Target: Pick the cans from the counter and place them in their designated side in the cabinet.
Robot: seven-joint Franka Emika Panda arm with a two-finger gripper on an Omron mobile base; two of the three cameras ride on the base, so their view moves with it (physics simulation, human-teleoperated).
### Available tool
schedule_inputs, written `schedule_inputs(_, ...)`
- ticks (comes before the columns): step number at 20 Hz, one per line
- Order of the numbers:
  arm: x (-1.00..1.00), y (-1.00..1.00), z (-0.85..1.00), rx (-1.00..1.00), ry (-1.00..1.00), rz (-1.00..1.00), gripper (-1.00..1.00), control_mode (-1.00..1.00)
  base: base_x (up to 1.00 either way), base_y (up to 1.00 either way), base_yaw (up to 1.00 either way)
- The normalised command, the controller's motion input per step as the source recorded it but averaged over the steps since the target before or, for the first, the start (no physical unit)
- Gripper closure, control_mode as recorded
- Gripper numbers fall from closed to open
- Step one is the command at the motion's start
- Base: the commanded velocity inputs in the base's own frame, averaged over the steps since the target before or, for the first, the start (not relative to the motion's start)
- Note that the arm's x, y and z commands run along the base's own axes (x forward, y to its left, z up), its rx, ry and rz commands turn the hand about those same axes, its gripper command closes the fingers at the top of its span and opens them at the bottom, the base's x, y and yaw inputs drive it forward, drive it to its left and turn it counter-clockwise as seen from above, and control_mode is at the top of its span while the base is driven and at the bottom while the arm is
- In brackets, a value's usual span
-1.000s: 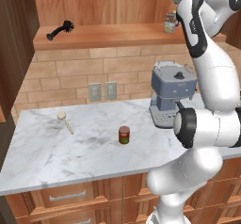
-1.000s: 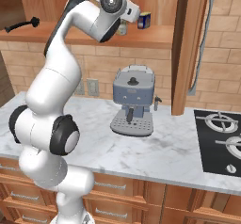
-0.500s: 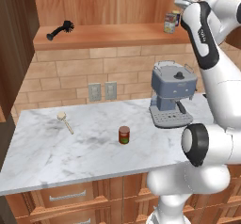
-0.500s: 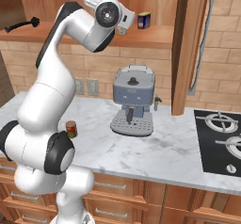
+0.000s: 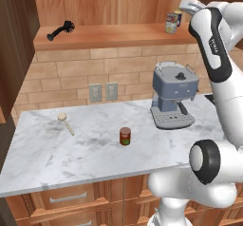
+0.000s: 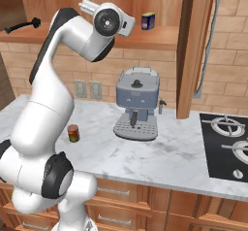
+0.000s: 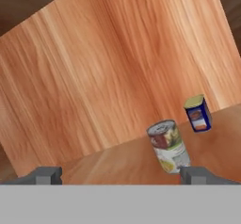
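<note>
While my gripper (image 7: 120, 175) hangs wide apart and empty at the cabinet (image 5: 114, 6), the silver can (image 7: 169, 146) stands upright on its shelf (image 5: 109, 35), the blue can (image 7: 197, 113) just beyond. Down on the counter (image 5: 61, 154) sits the red can (image 5: 125, 136), left of the coffee machine (image 5: 173, 94).

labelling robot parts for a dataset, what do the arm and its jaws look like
The arm is glossy white with rounded links, dark grey discs at the joints and a dark strip bearing small lettering along one link. The gripper ends in two small, blocky dark grey tips. No loose cables show.
</note>
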Motion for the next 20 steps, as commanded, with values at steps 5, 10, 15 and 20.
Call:
schedule_inputs(5, -0.46, 0.07, 0.00, 0.00, 0.07, 0.05, -1.00, -1.00, 0.00, 0.00, 0.00)
schedule_inputs(10, -0.50, 0.15, 0.00, 0.00, 0.04, 0.04, -1.00, -1.00, 0.00, 0.00, 0.00)
schedule_inputs(15, -0.53, 0.15, -0.06, -0.03, 0.00, 0.04, -1.00, -1.00, 0.00, 0.00, 0.00)
schedule_inputs(20, -0.49, 0.14, -0.15, -0.04, 0.00, 0.03, -1.00, -1.00, 0.00, 0.00, 0.00)
